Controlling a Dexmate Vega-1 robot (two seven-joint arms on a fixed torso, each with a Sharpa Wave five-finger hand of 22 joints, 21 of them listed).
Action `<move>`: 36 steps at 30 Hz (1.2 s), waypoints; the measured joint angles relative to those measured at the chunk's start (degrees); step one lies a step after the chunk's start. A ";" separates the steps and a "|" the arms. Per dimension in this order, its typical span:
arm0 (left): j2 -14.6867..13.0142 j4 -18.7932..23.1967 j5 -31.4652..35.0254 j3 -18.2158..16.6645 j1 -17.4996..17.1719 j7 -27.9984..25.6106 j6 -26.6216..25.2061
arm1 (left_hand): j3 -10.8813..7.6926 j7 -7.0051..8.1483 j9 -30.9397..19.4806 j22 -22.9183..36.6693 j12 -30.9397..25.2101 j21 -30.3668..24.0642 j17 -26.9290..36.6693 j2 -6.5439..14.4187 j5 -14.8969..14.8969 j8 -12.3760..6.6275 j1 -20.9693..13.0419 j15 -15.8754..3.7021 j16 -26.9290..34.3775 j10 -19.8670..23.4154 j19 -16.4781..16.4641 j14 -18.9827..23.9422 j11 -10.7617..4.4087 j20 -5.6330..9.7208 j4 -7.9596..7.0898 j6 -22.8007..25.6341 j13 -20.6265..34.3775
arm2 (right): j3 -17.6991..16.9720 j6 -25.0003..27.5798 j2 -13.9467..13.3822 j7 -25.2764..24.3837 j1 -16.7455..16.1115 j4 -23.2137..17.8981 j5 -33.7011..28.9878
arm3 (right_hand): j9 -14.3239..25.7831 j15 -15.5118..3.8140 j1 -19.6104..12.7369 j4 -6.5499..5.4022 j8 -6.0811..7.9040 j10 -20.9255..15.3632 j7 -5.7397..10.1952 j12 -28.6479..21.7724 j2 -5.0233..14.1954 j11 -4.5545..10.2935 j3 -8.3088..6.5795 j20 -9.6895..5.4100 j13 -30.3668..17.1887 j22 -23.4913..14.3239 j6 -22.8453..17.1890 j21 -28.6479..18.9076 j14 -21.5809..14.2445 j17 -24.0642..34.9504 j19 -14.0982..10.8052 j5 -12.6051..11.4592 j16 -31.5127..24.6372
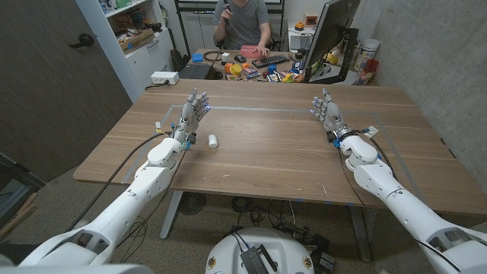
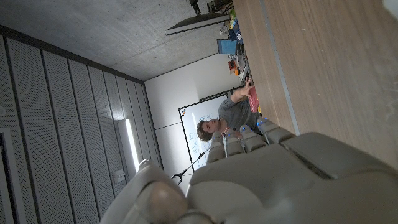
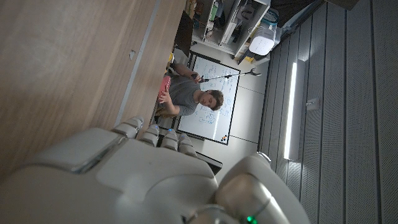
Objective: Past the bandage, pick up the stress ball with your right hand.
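A small white bandage roll [image 1: 214, 141] lies on the wooden table [image 1: 266, 152], just right of my left hand [image 1: 193, 111]. That hand stands over the table's left side, fingers apart and pointing away from me, holding nothing. My right hand [image 1: 327, 111] stands the same way over the right side, well away from the roll, also holding nothing. The left wrist view looks past the palm of my left hand [image 2: 267, 180] along bare tabletop [image 2: 336, 62]. The right wrist view looks past my right hand [image 3: 124, 180] along bare wood [image 3: 62, 62].
Behind the table stands a cluttered desk [image 1: 259, 68] with a keyboard, a laptop and small colourful items. A person [image 1: 243, 21] sits there. A monitor [image 1: 335, 38] stands at the back right, a white box [image 1: 164, 77] at the back left.
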State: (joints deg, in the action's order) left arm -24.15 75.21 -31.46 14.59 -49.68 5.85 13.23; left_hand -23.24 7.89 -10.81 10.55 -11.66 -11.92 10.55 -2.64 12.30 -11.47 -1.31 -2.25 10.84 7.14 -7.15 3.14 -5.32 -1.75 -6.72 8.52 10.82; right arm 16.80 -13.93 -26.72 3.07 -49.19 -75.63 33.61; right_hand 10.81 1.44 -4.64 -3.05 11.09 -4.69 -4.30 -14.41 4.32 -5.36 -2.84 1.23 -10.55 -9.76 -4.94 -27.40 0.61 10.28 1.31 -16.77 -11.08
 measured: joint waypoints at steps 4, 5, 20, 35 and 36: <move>4.27 0.34 4.35 -5.10 -0.62 2.96 -1.86 | 0.00 0.00 0.00 0.00 0.00 0.00 0.00 0.00 0.00 0.00 0.00 0.00 0.00 0.00 0.00 0.00 0.00 0.00 0.00 0.00 0.00 | -2.93 1.42 2.15 1.54 -0.54 -0.46 -2.71 | 0.00 0.00 0.00 0.00 0.00 0.00 0.00 0.00 0.00 0.00 0.00 0.00 0.00 0.00 0.00 0.00 0.00 0.00 0.00 0.00 0.00; 6.20 0.47 6.45 -7.27 -0.81 4.32 -2.62 | 0.00 0.00 0.00 0.00 0.00 0.00 0.00 0.00 0.00 0.00 0.00 0.00 0.00 0.00 0.00 0.00 0.00 0.00 0.00 0.00 0.00 | -4.18 1.86 3.13 2.09 -0.80 -0.69 -3.96 | 0.00 0.00 0.00 0.00 0.00 0.00 0.00 0.00 0.00 0.00 0.00 0.00 0.00 0.00 0.00 0.00 0.00 0.00 0.00 0.00 0.00; 21.46 2.04 23.80 -24.23 -0.85 15.98 -7.10 | 0.00 -0.01 0.01 -0.01 0.01 0.00 -0.01 0.01 0.00 0.00 0.00 0.00 0.00 -0.01 -0.24 0.00 0.01 -0.25 0.00 -0.01 -0.01 | -14.44 4.01 7.95 4.34 -5.41 -8.04 -19.26 | 0.00 -0.01 -0.32 0.01 0.00 -0.54 0.31 -0.23 0.32 -0.06 0.00 0.03 0.01 0.01 -0.30 0.13 0.00 -0.01 -0.03 0.00 0.00; 28.47 2.65 33.54 -31.34 0.42 22.58 -8.42 | 0.00 -0.01 0.01 -0.01 0.01 0.00 -0.01 0.01 0.00 0.00 0.00 0.00 -0.01 -0.01 -0.01 0.00 0.01 -0.44 0.00 -0.01 -0.01 | -21.67 4.55 8.34 0.68 -12.39 -16.92 -35.20 | -0.15 -1.35 -9.58 6.35 1.64 -2.60 2.48 -0.23 -0.17 1.79 -2.52 -0.94 0.01 0.01 -3.68 2.23 -1.35 -0.16 -1.38 -1.73 0.00; 28.88 2.73 33.54 -31.67 0.46 22.58 -8.42 | 0.01 -0.01 0.02 -0.01 0.01 0.00 -0.01 0.01 -0.01 0.00 0.00 0.00 -0.01 -0.01 -0.01 0.00 0.01 -0.44 0.00 -0.02 -0.01 | -21.67 4.79 8.34 0.01 -12.39 -16.92 -37.29 | -0.15 -1.54 -10.18 6.95 1.64 -2.69 2.35 -0.23 -0.37 1.88 -2.62 -1.39 0.01 0.01 -3.78 2.23 -1.46 -0.16 -1.83 -2.02 0.00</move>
State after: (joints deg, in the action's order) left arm 4.72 77.94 2.08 -17.08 -49.21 28.43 4.81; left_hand -23.23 7.88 -10.80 10.54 -11.65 -11.92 10.54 -2.63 12.29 -11.47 -1.31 -2.25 10.84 7.13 -7.16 3.14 -5.31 -2.18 -6.72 8.50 10.80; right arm -4.88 -9.14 -18.38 3.08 -61.58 -92.54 -3.68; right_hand 10.66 -0.09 -14.83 3.90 12.73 -7.39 -1.95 -14.64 3.95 -3.48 -5.47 -0.16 -10.54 -9.74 -8.72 -25.16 -0.84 10.12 -0.53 -18.79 -11.08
